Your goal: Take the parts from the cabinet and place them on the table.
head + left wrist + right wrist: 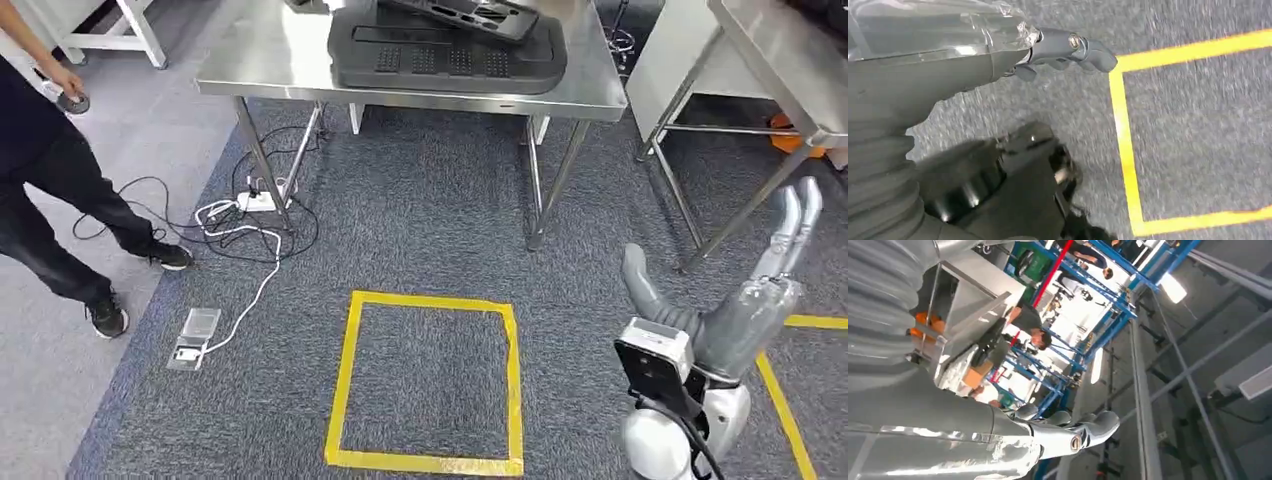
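Large black moulded parts (450, 45) lie stacked on the steel table (270, 60) at the far side of the carpet. My right hand (760, 290) is raised at the right of the head view, fingers straight and thumb apart, holding nothing. In the right wrist view that hand (1068, 432) points up toward the ceiling, empty. My left hand (1063, 50) hangs over the carpet with its thumb stretched out and nothing in it.
A person (50, 170) stands at the left by the table. Cables and a power strip (255, 200) lie by the table leg, with a floor socket plate (193, 338) nearer me. A yellow tape square (430, 380) marks the carpet. A second steel table (790, 70) stands at the right.
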`<move>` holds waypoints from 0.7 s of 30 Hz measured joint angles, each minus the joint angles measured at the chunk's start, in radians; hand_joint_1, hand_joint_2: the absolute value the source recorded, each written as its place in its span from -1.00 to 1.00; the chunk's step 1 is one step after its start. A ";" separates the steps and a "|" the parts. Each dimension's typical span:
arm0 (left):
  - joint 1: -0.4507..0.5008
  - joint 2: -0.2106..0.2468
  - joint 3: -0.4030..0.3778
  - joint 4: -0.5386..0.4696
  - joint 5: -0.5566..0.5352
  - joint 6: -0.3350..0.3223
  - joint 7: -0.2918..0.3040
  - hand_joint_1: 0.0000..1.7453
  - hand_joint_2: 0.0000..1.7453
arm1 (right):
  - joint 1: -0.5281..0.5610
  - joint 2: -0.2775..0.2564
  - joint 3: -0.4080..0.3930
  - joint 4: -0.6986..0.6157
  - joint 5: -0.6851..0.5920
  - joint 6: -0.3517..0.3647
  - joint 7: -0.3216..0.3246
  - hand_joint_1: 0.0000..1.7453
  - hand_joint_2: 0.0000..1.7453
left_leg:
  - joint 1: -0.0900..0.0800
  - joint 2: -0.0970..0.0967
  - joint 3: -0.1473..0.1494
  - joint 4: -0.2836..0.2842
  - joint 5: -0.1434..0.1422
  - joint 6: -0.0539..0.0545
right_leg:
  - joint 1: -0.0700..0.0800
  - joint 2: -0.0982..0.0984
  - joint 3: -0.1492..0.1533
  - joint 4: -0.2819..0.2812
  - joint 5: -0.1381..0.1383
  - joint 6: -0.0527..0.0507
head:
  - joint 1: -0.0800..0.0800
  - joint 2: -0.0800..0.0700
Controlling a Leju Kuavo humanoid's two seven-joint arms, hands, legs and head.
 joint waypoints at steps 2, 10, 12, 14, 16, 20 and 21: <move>0.001 0.000 0.000 0.000 0.000 0.000 0.000 -1.00 1.00 | 0.001 0.000 -0.001 0.001 0.000 0.000 0.000 -1.00 1.00 | -0.003 0.002 -0.016 0.003 0.009 0.002 | 0.000 0.000 -0.048 0.142 -0.071 0.006 | 0.010 0.000; 0.001 -0.001 0.000 0.000 0.002 -0.008 0.000 -1.00 1.00 | 0.000 0.001 -0.003 0.002 -0.005 0.000 0.013 -1.00 1.00 | -0.006 0.002 -0.066 0.029 0.036 -0.026 | 0.010 0.002 0.114 -0.132 0.048 -0.015 | 0.036 0.000; 0.002 -0.001 0.000 0.000 0.001 -0.010 0.000 -1.00 1.00 | 0.001 0.001 -0.003 0.002 -0.005 0.000 0.013 -1.00 1.00 | -0.006 0.003 -0.066 0.024 0.044 -0.038 | 0.011 0.002 0.109 -0.137 0.058 -0.027 | 0.035 0.000; 0.001 -0.001 0.000 0.000 0.001 -0.010 0.000 -1.00 1.00 | -0.001 0.004 -0.003 0.002 -0.005 0.000 0.011 -1.00 1.00 | -0.005 -0.004 -0.082 0.063 -0.001 -0.050 | 0.000 -0.003 0.101 -0.150 0.078 -0.040 | 0.026 0.000; 0.003 -0.001 0.000 0.000 0.000 -0.011 0.000 -1.00 1.00 | -0.001 0.005 -0.005 0.002 -0.005 0.000 0.010 -1.00 1.00 | 0.002 -0.005 -0.133 0.209 -0.099 -0.061 | 0.002 -0.008 0.087 -0.148 0.088 -0.050 | 0.005 0.000; 0.004 -0.001 0.000 0.000 0.000 -0.013 0.000 -1.00 1.00 | -0.001 0.007 -0.005 0.002 -0.004 0.000 0.010 -1.00 1.00 | 0.007 -0.004 -0.109 0.249 -0.096 -0.068 | 0.001 -0.008 0.061 -0.138 0.101 -0.044 | -0.007 0.000; 0.003 -0.001 0.000 0.000 0.000 -0.013 0.000 -1.00 1.00 | -0.001 0.008 -0.005 0.002 -0.004 0.000 0.010 -1.00 1.00 | 0.008 -0.004 -0.062 0.172 -0.061 -0.068 | 0.000 -0.007 0.057 -0.134 0.103 -0.042 | -0.010 0.000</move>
